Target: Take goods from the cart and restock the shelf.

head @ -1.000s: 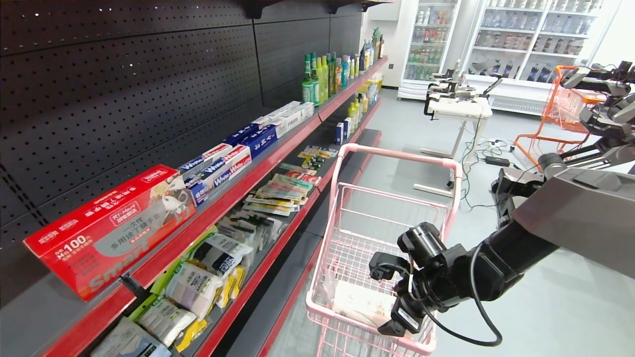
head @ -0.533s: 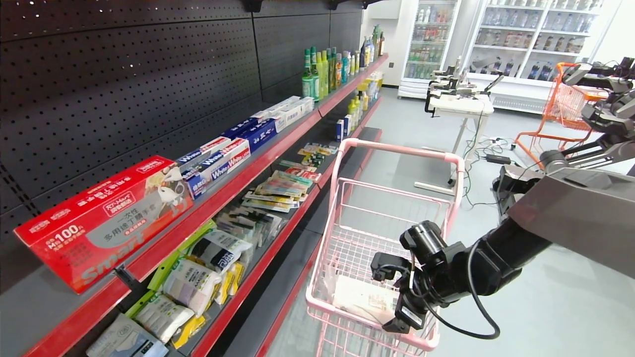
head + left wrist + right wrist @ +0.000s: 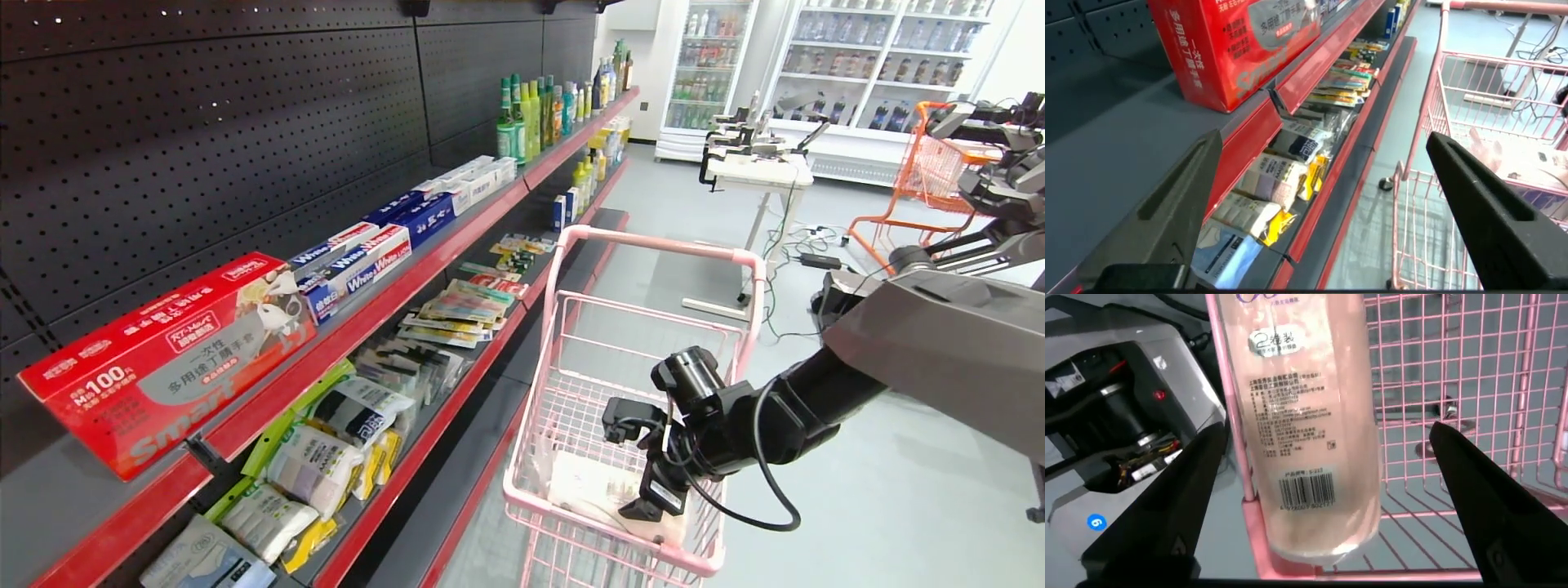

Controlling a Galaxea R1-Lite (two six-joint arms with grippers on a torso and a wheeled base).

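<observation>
Finishes around the cart
The cart (image 3: 653, 245) is pink coated wire; the pack (image 3: 1298, 457) inside it wears smooth glossy plastic. Beside the cart, the shelf (image 3: 384, 314) has a matt perforated metal back panel (image 3: 204, 147) and carries a glossy cardboard box (image 3: 163, 359).

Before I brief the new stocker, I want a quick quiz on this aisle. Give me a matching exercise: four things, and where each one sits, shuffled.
Things:
1. red box
2. pale packet
3. green bottles
4. orange cart

Places:
A. far end of the upper shelf
B. inside the pink cart
C. by the drink coolers
D. near end of the upper shelf

Pairs: 1-D; 2-B; 3-A; 4-C.
</observation>
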